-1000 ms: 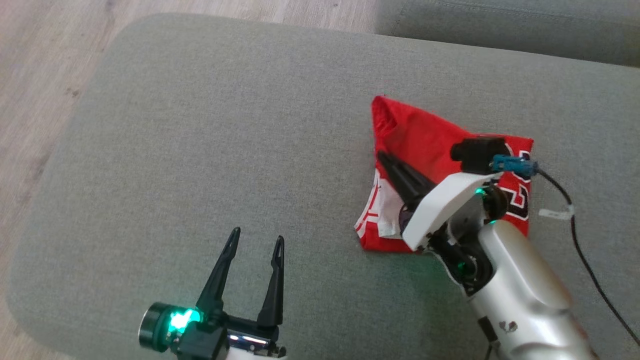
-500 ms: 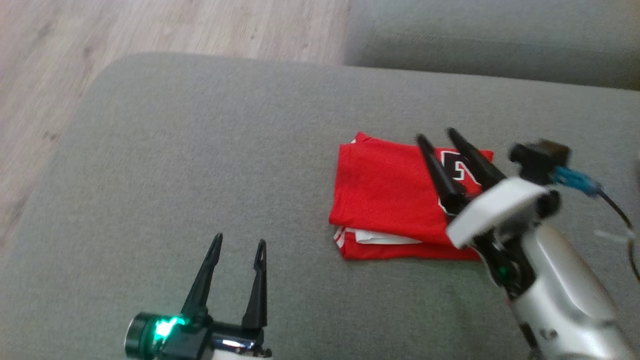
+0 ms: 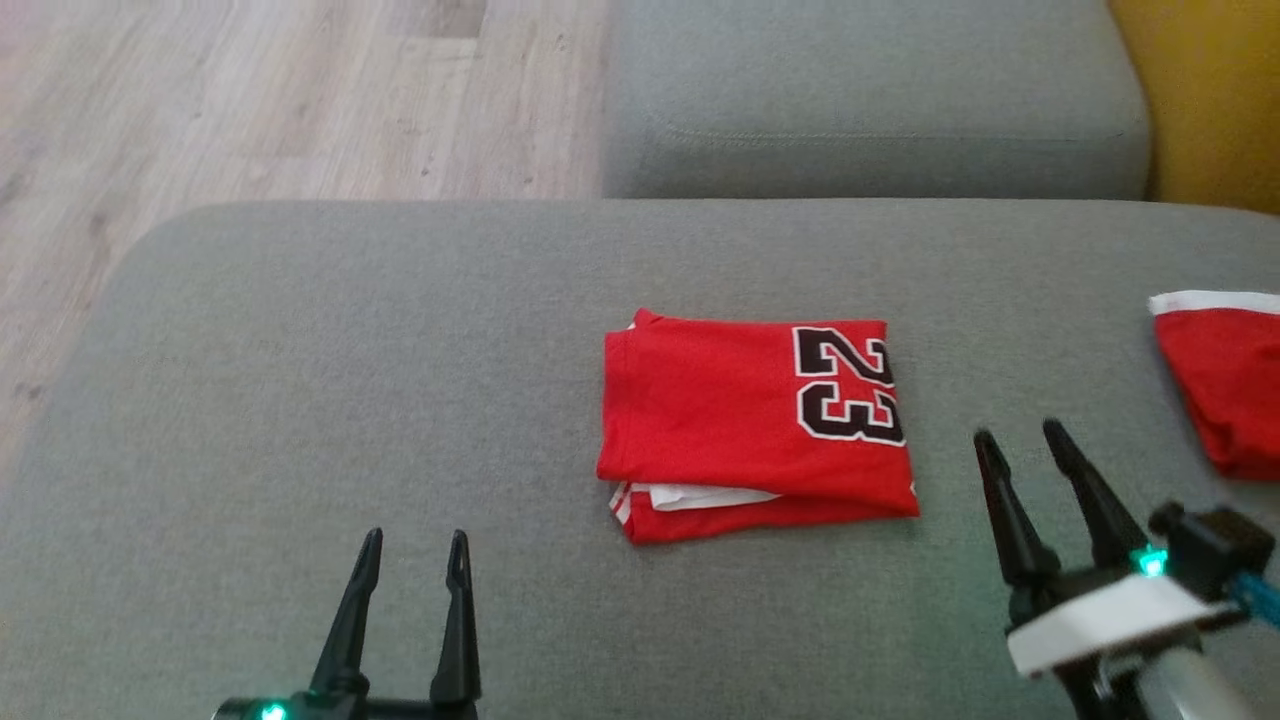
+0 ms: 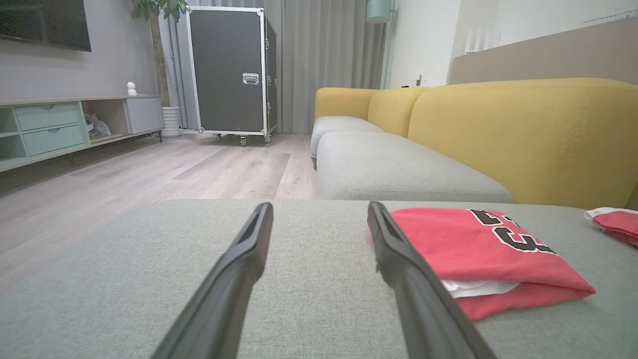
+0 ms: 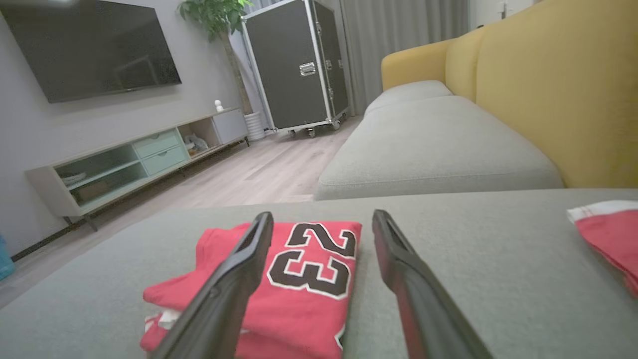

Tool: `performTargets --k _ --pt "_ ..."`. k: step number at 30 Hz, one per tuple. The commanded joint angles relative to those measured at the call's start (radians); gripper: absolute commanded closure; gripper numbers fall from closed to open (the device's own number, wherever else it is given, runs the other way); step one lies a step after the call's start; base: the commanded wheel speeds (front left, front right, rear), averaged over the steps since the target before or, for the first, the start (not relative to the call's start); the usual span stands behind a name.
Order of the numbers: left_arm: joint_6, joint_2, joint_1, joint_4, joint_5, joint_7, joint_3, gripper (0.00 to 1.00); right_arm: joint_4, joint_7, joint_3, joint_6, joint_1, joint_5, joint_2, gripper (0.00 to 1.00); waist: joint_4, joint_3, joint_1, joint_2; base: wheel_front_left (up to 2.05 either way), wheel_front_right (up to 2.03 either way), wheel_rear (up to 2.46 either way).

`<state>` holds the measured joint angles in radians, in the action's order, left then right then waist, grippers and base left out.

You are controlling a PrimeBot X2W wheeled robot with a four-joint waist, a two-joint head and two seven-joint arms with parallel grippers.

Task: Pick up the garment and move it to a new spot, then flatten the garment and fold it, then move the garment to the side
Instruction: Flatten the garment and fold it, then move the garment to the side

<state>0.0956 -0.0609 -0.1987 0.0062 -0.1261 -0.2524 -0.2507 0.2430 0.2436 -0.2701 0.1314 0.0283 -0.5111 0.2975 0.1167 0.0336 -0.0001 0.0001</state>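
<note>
The garment (image 3: 750, 425) is a red jersey with a black "23", folded into a neat rectangle in the middle of the grey cushion (image 3: 350, 330). It also lies right of my left fingers as the garment (image 4: 478, 254) and ahead-left of my right fingers as the garment (image 5: 299, 279). My left gripper (image 3: 413, 540) stands open near the cushion's front edge, well left of the jersey, holding nothing. Just off the jersey's lower right corner, my right gripper (image 3: 1018, 432) is open too, apart from the cloth.
A second red cloth (image 3: 1225, 375) with a white band lies at the cushion's right edge. Another grey seat cushion (image 3: 870, 100) lies beyond, with a yellow sofa back (image 5: 563, 85) at right. Wooden floor (image 3: 250, 100) lies to the left and back.
My right gripper opened, let go of the jersey, and drew back to the right and toward me. The jersey now lies folded flat. The head camera tilted up, shifting the whole picture.
</note>
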Motion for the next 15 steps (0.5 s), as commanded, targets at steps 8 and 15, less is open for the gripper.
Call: performTargets --k 8,15 --pt "-0.012 0.008 -0.011 -0.02 0.005 -0.009 0.063 0.0 -0.096 0.018 0.118 -0.001 -0.125 0.143 -0.056 0.0 -0.024 0.033 0.0001 -0.0001 0.0 0.0 0.0" --pt "-0.017 0.009 -0.022 -0.012 0.009 -0.009 0.08 0.0 -0.127 0.018 0.153 -0.001 -0.184 0.202 -0.1 0.0 -0.036 0.048 0.0001 -0.0001 0.0 0.0 0.0"
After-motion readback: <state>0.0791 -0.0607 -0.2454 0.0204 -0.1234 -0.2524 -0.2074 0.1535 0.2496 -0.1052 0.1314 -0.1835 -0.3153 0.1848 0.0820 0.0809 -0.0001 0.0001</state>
